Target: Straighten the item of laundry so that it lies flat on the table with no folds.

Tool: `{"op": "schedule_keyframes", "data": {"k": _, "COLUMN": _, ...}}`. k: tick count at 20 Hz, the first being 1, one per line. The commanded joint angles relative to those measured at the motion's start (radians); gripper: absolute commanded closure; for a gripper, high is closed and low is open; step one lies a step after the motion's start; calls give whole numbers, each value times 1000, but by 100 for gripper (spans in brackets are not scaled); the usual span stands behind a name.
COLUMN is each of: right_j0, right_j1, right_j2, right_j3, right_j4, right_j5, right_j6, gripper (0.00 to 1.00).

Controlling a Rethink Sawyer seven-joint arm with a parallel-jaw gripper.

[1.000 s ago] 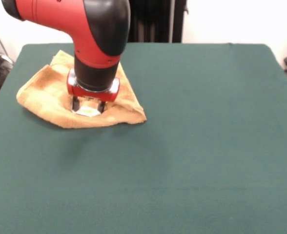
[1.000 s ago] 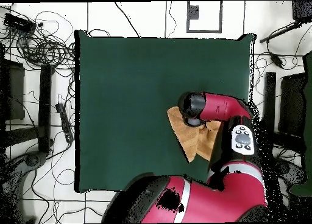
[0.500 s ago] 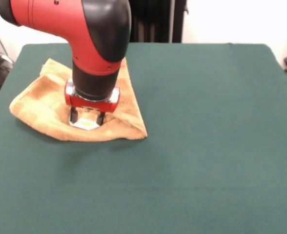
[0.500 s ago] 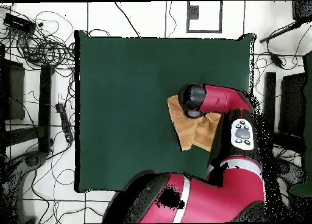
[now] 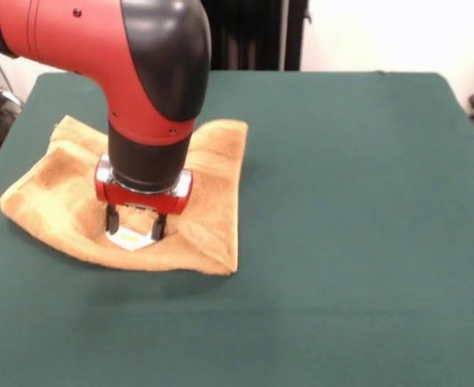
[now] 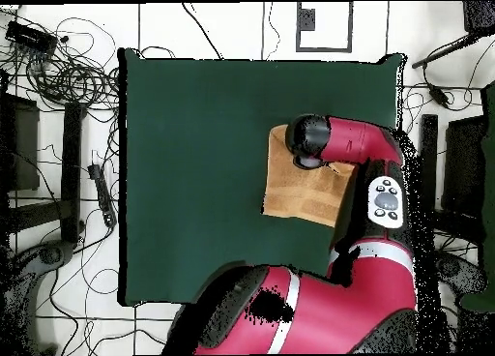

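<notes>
The orange-tan towel lies on the left part of the dark green table in the front view, spread out but still rumpled, with its near edge rolled up. My gripper points straight down onto the towel's near part. Its two fingers are closed on a pinch of cloth, and a small white label shows between them. In the overhead view the towel lies at the table's right side. The red and black arm covers its far edge and hides the gripper there.
Cables and dark stands lie on the floor round the table. A dark stand rises behind the far edge. The towel's left corner lies close to the table's left edge in the front view.
The gripper has moved toward the camera in the front view and dragged the towel along. The towel has opened out wider, and its far right corner now is raised in a fold.
</notes>
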Motion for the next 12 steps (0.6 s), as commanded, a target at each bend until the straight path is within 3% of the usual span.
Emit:
{"op": "schedule_keyframes", "data": {"k": 1, "right_j0": 59, "right_j1": 56, "right_j2": 153, "right_j3": -150, "right_j4": 75, "right_j5": 29, "right_j6": 100, "gripper": 0}}
{"op": "schedule_keyframes", "data": {"k": 12, "right_j0": 61, "right_j1": 61, "right_j2": 148, "right_j3": -187, "right_j4": 98, "right_j5": 70, "right_j6": 70, "gripper": 0}}
